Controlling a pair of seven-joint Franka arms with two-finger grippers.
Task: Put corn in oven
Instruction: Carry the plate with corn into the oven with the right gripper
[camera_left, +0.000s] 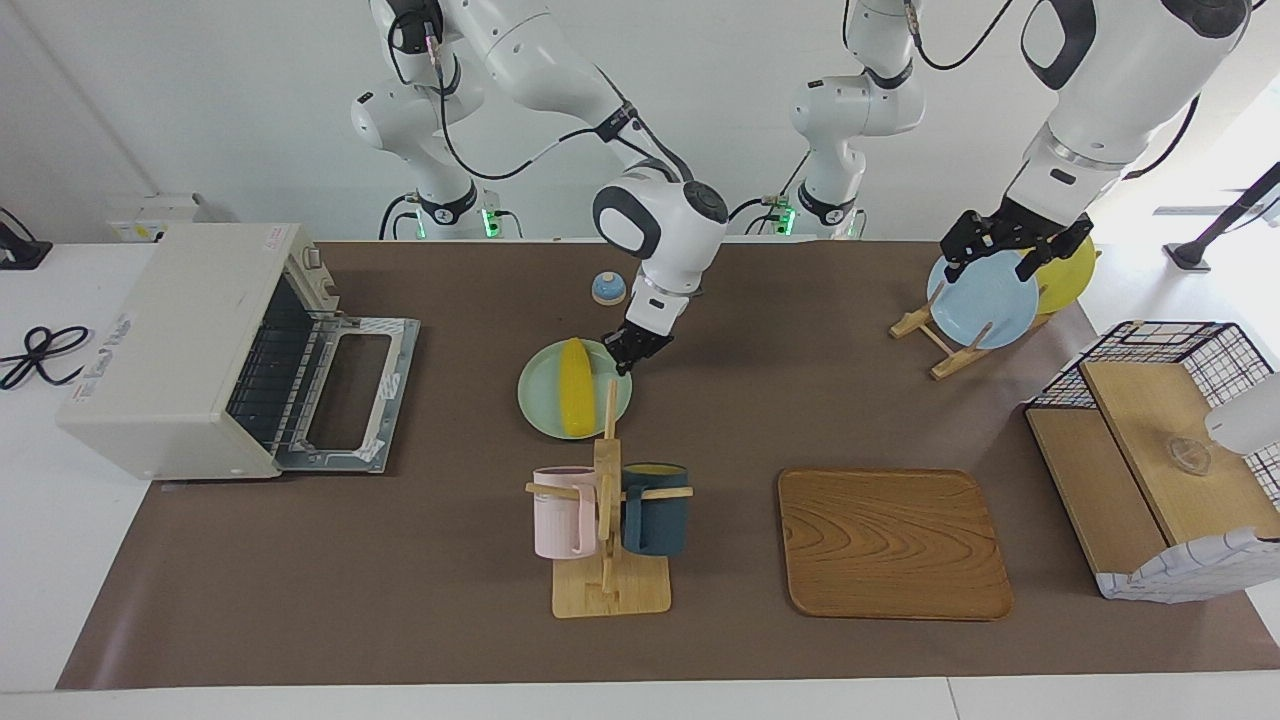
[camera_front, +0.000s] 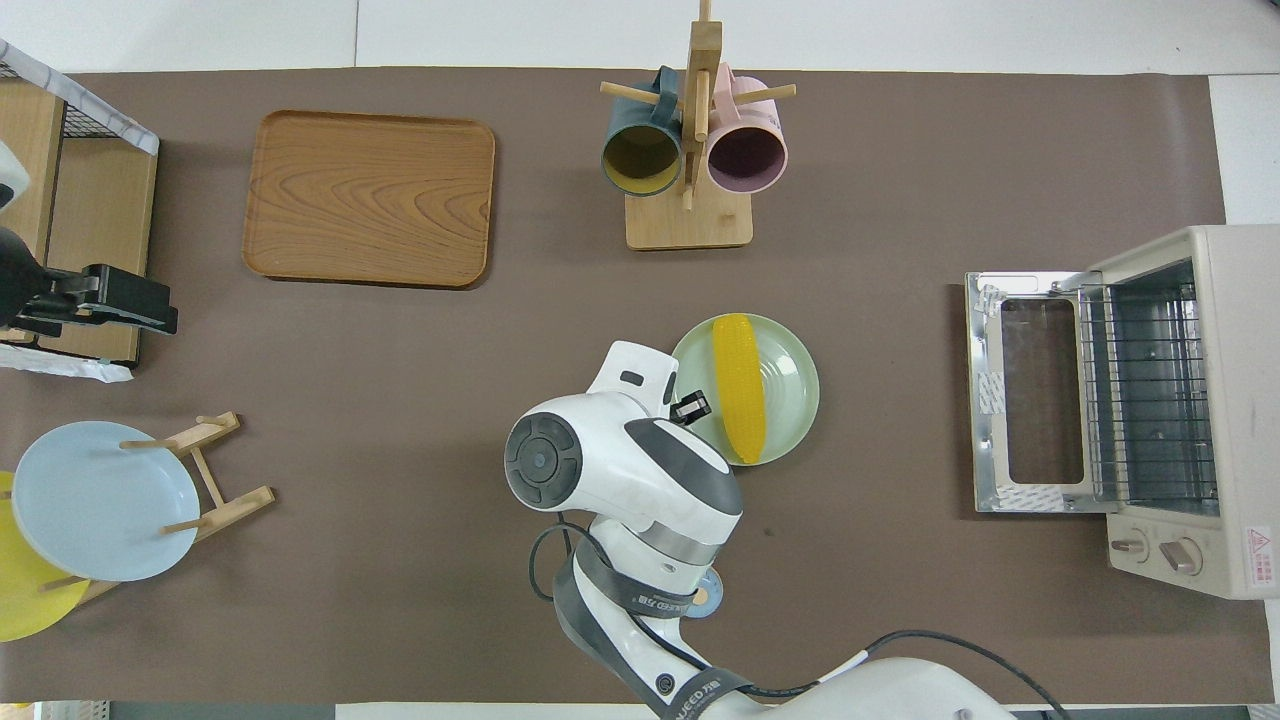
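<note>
My right pincer (camera_left: 628, 352) is closed on the rim of the round, glossy pale green plate (camera_left: 545, 415). Just beside my fingertips, toward the oven (camera_left: 190, 350), the bumpy, tapered yellow corn (camera_left: 575, 398) lies on that plate. From overhead my wrist hides the fingertips, but the boxy oven's wire rack (camera_front: 1150, 385) shows behind its dropped door. My left pincer (camera_left: 1012, 238) hangs spread over the blue plate (camera_left: 985, 300), waiting.

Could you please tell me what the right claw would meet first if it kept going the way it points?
Pointing down, the right claw sits shut on the rim of the plate, so it would press that rim first, then the table beneath. The corn probably lies off its line.
</note>
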